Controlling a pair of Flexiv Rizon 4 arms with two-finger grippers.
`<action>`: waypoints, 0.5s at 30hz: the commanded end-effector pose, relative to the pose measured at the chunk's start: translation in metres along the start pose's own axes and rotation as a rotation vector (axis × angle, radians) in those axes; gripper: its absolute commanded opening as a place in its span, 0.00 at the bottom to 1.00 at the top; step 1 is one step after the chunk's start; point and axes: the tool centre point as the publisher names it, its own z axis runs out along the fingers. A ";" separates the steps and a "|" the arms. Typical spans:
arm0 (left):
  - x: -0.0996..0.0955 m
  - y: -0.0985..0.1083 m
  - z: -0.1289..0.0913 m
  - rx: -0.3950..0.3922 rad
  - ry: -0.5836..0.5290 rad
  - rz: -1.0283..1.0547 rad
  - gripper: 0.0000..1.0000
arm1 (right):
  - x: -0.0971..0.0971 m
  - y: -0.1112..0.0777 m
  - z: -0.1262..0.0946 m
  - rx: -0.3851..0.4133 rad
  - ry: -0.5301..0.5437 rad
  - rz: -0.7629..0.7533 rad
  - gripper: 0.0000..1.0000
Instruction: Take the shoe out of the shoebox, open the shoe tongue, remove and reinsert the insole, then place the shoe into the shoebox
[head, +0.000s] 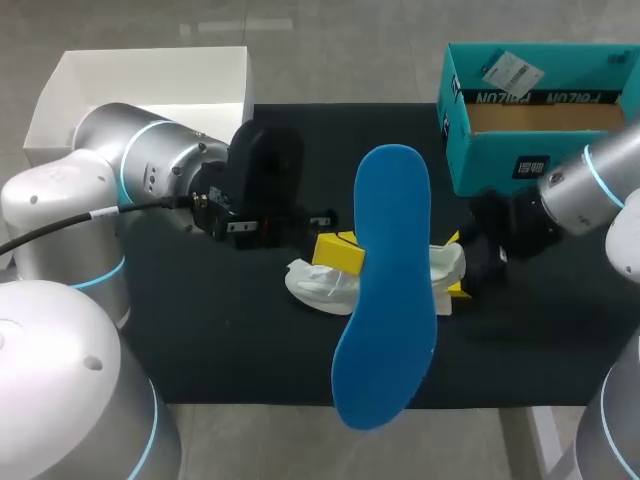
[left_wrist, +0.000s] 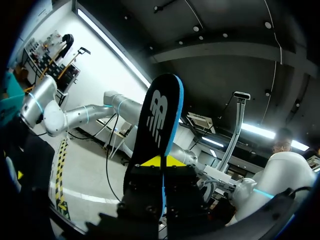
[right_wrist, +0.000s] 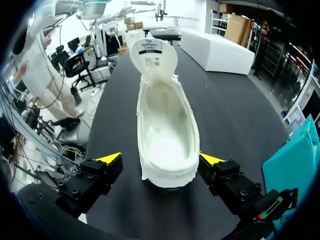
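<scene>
Insole (head: 385, 290) is held clamped by left gripper (left_wrist: 161, 162), raised over shoe (right_wrist: 167, 130), long axis judged crosswise to it; right gripper (right_wrist: 160, 162) is spread open astride it.

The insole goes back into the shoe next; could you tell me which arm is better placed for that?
Left. The left gripper is shut on the insole, held up high above the white shoe. The right gripper stands open around the shoe's heel, placed to steady it.
</scene>
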 end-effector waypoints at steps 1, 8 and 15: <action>-0.002 0.001 0.000 0.001 0.003 0.001 0.00 | 0.002 0.014 -0.014 0.201 0.006 0.009 1.00; -0.002 0.001 0.000 0.001 0.003 0.001 0.00 | 0.006 0.031 -0.032 0.352 -0.057 0.034 1.00; -0.002 0.001 0.000 0.001 0.003 0.001 0.00 | 0.018 0.040 -0.039 0.511 -0.046 0.015 1.00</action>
